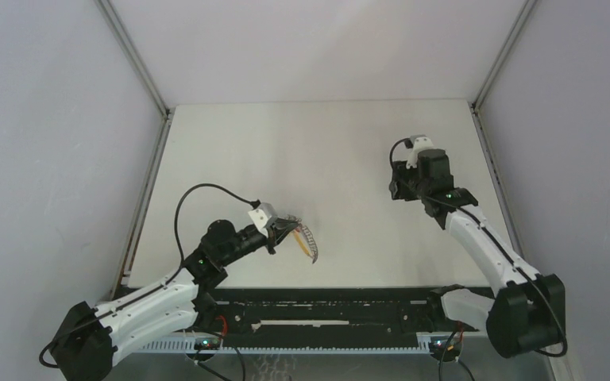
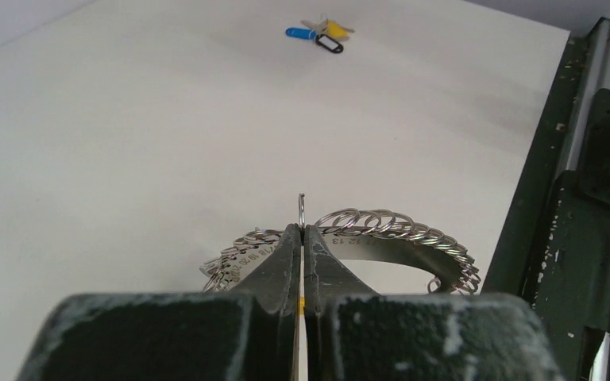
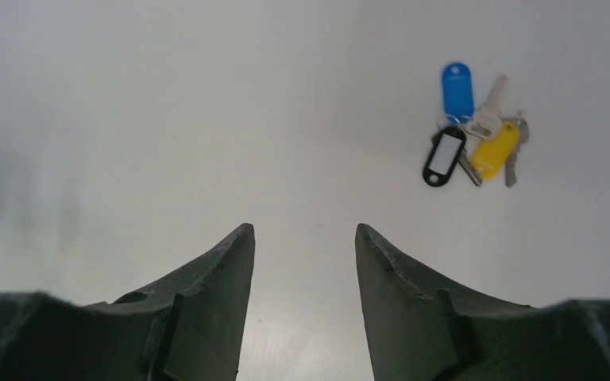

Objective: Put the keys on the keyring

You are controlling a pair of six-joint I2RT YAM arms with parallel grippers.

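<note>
Three tagged keys [image 3: 476, 127] lie on the tabletop [image 3: 167, 119] ahead of your right gripper [image 3: 303, 232], jaws parted, empty. Your left gripper [image 2: 302, 234] pinches the keyring [image 2: 381, 226]. Next, grasp the keys.

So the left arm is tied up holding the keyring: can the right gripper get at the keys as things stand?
Probably yes. The right gripper hangs open over bare table, and the keys lie in a small bunch ahead and off to one side, with nothing between them.
</note>
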